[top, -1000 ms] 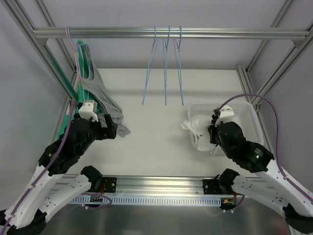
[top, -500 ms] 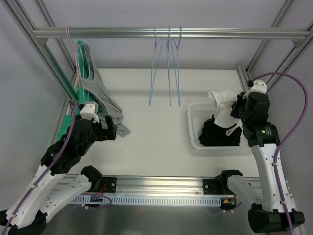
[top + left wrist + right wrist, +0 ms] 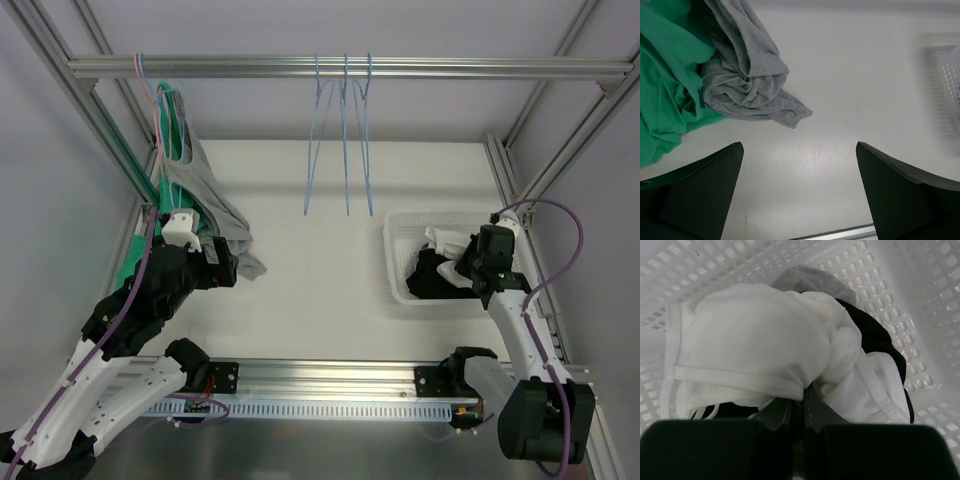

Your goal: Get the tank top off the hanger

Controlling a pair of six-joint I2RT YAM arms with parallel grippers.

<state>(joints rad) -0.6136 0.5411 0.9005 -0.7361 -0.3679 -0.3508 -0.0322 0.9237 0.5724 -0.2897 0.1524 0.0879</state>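
Unhooking is looking done: the white top (image 3: pixel 755 345) is lying in the basket (image 3: pixel 890 300) at the desk's right edge, my right jaws pinching it, not yet letting go. My left jaws are gaping wide by the grey top (image 3: pixel 745 75), hanging at the left edge.

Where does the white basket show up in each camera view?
Top external: white basket, right of centre, mid-height.
Left wrist: only its edge, far right.
Right wrist: fills the frame, clothes inside.
Shared landmark: the white garment in it, seen from top and right wrist.
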